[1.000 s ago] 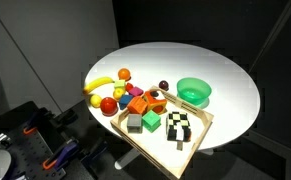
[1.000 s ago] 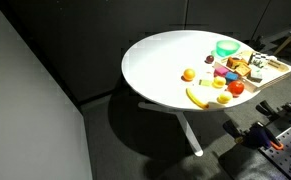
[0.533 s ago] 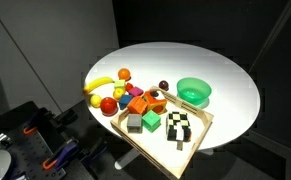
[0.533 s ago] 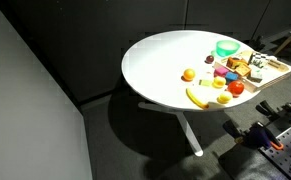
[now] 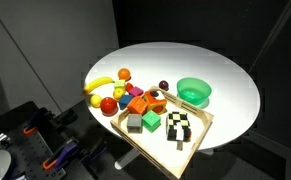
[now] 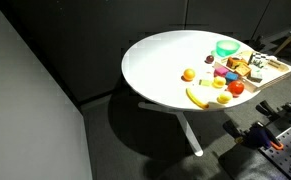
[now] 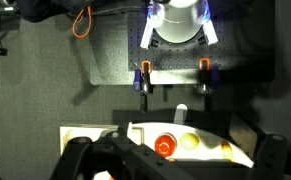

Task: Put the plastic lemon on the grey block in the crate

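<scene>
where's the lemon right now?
In an exterior view the plastic lemon sits on the table outside the crate, beside the banana and the red fruit.

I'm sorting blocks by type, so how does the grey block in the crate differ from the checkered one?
The grey block is one plain colour; the checkered block has black and white squares. The grey block is a small cube; the checkered block is clearly bigger and longer. A green block sits between them. Both rest inside the crate.

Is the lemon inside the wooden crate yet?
No, out. The plastic lemon lies on the table, beside the crate.
</scene>
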{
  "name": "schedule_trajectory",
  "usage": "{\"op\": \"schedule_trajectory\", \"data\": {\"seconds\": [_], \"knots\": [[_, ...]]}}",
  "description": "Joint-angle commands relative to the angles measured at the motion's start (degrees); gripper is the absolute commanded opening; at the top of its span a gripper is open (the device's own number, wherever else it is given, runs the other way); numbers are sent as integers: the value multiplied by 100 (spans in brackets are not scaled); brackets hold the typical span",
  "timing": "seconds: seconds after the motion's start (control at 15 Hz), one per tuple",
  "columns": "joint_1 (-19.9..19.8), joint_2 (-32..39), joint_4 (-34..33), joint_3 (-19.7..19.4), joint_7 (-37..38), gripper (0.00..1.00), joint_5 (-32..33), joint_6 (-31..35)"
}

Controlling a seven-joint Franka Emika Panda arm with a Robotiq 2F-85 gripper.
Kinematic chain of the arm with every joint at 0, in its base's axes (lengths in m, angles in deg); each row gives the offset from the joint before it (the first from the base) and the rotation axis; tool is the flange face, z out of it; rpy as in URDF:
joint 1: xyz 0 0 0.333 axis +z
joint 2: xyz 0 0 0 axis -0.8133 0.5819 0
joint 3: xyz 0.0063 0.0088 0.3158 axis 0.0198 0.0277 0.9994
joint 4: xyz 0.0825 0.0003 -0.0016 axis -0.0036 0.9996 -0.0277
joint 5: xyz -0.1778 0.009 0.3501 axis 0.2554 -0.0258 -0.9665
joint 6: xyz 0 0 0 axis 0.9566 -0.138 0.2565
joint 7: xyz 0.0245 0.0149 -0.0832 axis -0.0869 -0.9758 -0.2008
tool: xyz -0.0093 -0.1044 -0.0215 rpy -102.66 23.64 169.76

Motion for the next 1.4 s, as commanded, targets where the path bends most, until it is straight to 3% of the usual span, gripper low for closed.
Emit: {"op": "schedule_trajectory", "data": {"seconds": [0.0,1.33], "knots": [[101,14,-12,-65,58,100,28,-14],[106,83,-9,-65,60,100,40,76]]}}
